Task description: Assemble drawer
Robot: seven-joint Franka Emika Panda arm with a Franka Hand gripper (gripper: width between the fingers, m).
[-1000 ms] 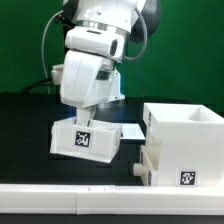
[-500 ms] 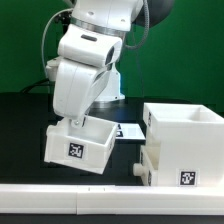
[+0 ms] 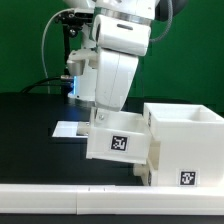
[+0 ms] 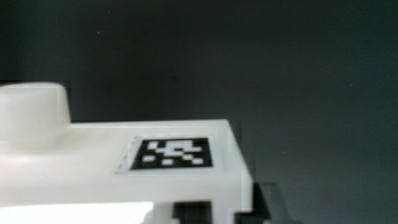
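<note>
My gripper [image 3: 101,122] is shut on a small white drawer tray [image 3: 119,144] and holds it tilted above the table, its tag facing the camera. The tray touches or nearly touches the left side of the large white box housing [image 3: 186,128] at the exterior view's right. A second tray's front with a knob [image 3: 138,171] shows low at the housing's left. In the wrist view the held tray [image 4: 107,160] shows its tag and its round knob [image 4: 32,108]. My gripper [image 4: 224,212] grips the tray's wall, with one dark finger [image 4: 269,205] outside it.
The marker board [image 3: 67,129] lies flat on the black table behind the tray. A long white bar [image 3: 50,196] runs along the front edge. The arm's body stands above the tray. Cables hang at the back left.
The arm has swung to the exterior view's right and carried the tray from left of centre to the housing's side. The marker board's left part is now uncovered.
</note>
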